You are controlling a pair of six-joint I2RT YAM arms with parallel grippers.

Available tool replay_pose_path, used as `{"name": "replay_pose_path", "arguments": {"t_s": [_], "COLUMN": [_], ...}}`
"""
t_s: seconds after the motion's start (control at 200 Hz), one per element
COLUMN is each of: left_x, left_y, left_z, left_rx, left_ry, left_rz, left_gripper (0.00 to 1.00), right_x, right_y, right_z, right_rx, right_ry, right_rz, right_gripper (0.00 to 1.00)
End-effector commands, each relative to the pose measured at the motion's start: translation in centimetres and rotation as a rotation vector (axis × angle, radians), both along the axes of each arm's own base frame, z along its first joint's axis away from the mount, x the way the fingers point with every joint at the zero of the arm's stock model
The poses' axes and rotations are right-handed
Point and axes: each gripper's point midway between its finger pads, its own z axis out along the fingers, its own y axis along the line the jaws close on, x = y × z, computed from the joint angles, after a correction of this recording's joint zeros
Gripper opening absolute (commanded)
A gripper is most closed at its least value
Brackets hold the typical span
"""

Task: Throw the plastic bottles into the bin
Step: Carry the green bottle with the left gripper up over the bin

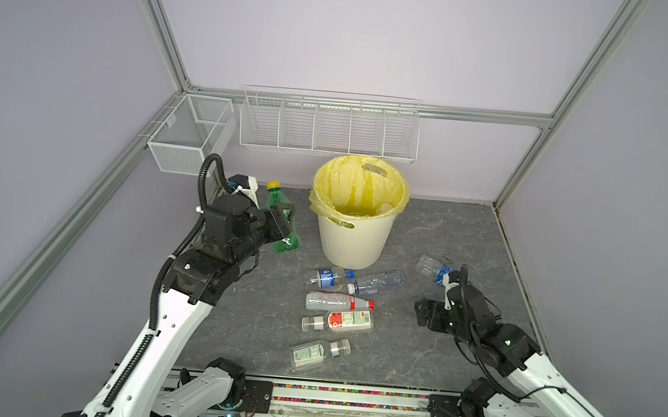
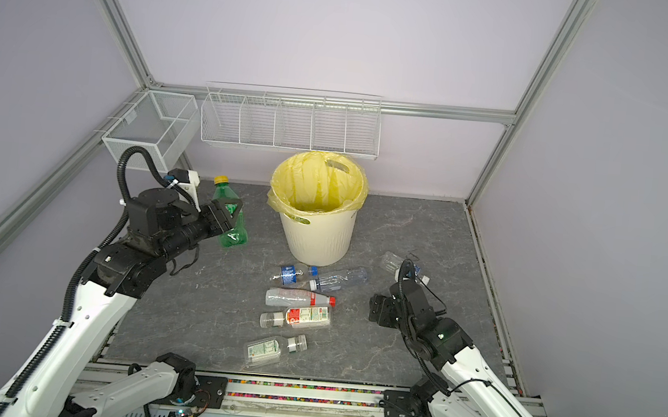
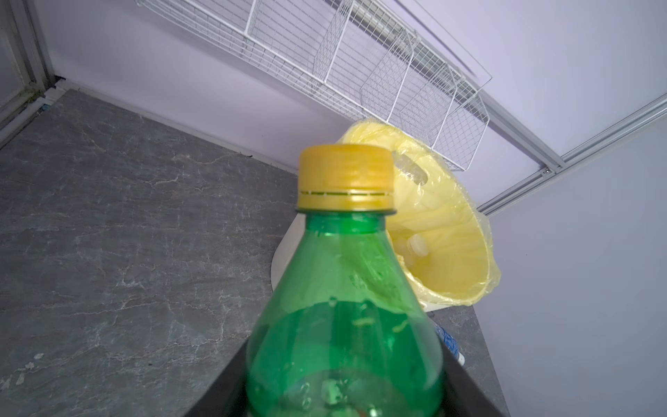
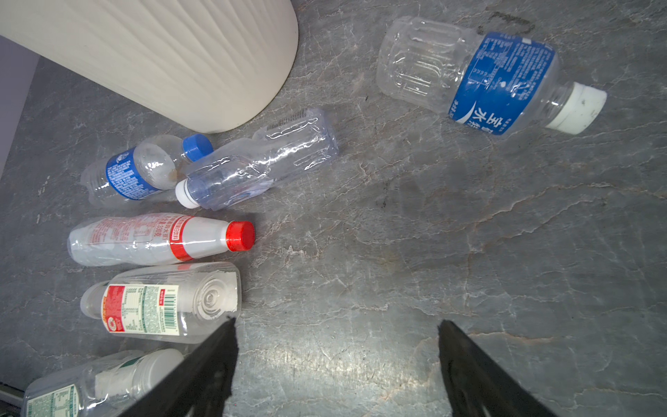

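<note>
**Green bottle pinched beside the bin, six more lying loose**

Clock hours are read in the top views, twelve at the back wall.

The left gripper (image 1: 279, 224) is pinched on the green bottle (image 1: 273, 201) at mid-body. The bottle hangs near upright at the bin's nine o'clock, just beside it. It is translucent green plastic with a ribbed yellow cap; no writing on it can be read. Its base is well clear of the table (image 1: 447, 229).

The bin (image 1: 352, 242) is a round cream bucket with ribbed sides, lined with a thin, crinkled yellow bag (image 1: 328, 184).

The right gripper (image 4: 335, 325) hangs spread wide over bare table at the bin's five o'clock, holding nothing.

At the bin's four o'clock lies a clear blue-label bottle (image 4: 501, 79) with a white cap and white Chinese characters, "水" among them. At six o'clock a group lies on the grey, veined, stone-look top:
- blue-cap bottle (image 4: 133, 173), with a blue label in fine print
- clear bottle (image 4: 260, 166), squarish, dented, white cap, touching the blue-cap one
- red-cap bottle (image 4: 144, 240), with red print including "330"
- barcode bottle (image 4: 162, 307), flat-sided, red-and-green label
- green-label bottle (image 4: 90, 390), nearest six o'clock, print too small to read
</note>
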Motion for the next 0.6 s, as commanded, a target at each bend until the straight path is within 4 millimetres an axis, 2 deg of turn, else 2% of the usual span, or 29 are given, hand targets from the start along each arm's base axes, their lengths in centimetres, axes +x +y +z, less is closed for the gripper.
{"name": "replay_pose_path", "arguments": {"t_s": [0.0, 0.105, 0.235, 0.395, 0.595], "left_x": [0.0, -0.5, -1.6, -3.1, -3.8], "left_y": [0.2, 0.5, 1.1, 2.7, 2.9], "left_z": [1.1, 0.5, -1.8, -4.6, -6.0], "left_rx": [0.011, 0.003, 0.008, 0.045, 0.027], "left_ry": [-0.034, -0.029, 0.012, 0.057, 0.071], "left_rz": [-0.002, 0.011, 0.019, 0.072, 0.076], "left_gripper": [0.54, 0.53, 0.52, 0.52, 0.52], "right_x": [-0.3, -0.3, -0.2, -0.2, 0.0], "right_y": [-0.8, -1.0, -1.0, -1.1, -0.8], "right_z": [-0.9, -0.8, -0.7, -1.4, -1.6], "right_rx": [-0.02, -0.029, -0.029, -0.029, -0.012], "right_ry": [0.016, 0.013, 0.007, 0.008, 0.01], "right_rz": [-0.031, -0.034, -0.035, -0.043, -0.043], "right_gripper": [0.88, 0.88, 0.88, 0.88, 0.88]}}
